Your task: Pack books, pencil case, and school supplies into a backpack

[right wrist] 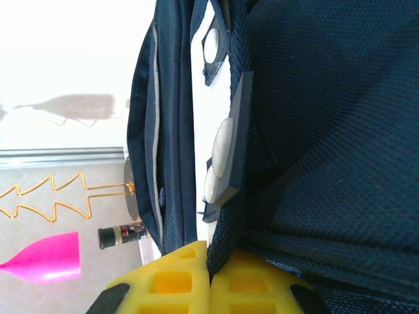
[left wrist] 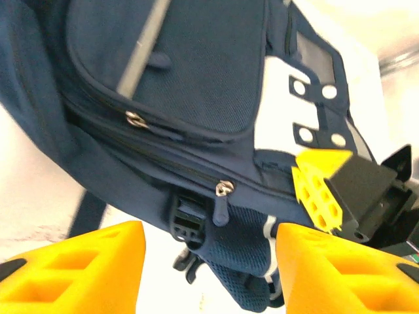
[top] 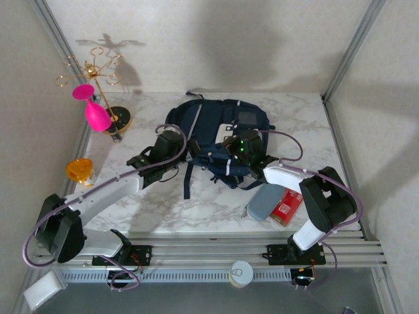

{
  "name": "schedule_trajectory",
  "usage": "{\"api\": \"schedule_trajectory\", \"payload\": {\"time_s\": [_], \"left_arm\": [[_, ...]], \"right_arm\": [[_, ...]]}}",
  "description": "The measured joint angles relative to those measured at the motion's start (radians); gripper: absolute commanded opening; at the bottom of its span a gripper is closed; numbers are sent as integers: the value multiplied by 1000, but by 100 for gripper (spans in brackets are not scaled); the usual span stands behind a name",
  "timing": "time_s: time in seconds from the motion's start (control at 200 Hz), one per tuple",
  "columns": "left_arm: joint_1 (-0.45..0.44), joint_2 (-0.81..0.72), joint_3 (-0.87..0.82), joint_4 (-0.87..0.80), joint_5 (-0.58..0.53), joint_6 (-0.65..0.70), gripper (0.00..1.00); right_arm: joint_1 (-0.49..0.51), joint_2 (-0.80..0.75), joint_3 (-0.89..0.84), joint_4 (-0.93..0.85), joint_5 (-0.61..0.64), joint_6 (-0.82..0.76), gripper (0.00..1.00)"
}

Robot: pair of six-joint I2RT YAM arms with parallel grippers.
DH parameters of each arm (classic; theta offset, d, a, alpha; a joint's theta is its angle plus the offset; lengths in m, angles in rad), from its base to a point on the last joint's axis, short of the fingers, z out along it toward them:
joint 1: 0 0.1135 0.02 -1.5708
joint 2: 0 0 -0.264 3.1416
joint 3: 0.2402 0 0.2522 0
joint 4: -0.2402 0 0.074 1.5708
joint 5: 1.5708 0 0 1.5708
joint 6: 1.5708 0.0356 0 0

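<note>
The backpack [top: 219,124] is laid at frame centre, long axis vertical, top end toward the lower edge. Its fabric is clamped by the right gripper [right wrist: 209,278]; the left gripper [left wrist: 208,261] is spread wide.

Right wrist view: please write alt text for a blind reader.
The right pincer is shut on an edge of the navy backpack, seen close up. Behind, at the left, are a pink glass and a gold wire stand.

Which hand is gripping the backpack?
The right hand: its yellow fingers are shut on fabric of the backpack. The left hand is open, holding nothing.
</note>
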Motion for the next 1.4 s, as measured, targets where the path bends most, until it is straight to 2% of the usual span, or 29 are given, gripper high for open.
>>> {"api": "schedule_trajectory", "payload": {"time_s": [0.24,0.571,1.076,1.402], "left_arm": [[-76,210,132,-59,-1,-3,47],[-89,373,262,-93,-2,14,43],[-95,478,320,-135,11,58,35],[-98,520,360,-126,18,76,17]], "right_arm": [[-3,-21,-1,-9,-3,23,0],[-14,-39,-1,-31,-19,25,0],[-20,-39,-1,-23,-38,25,0],[-20,-39,-1,-22,-38,25,0]]}}
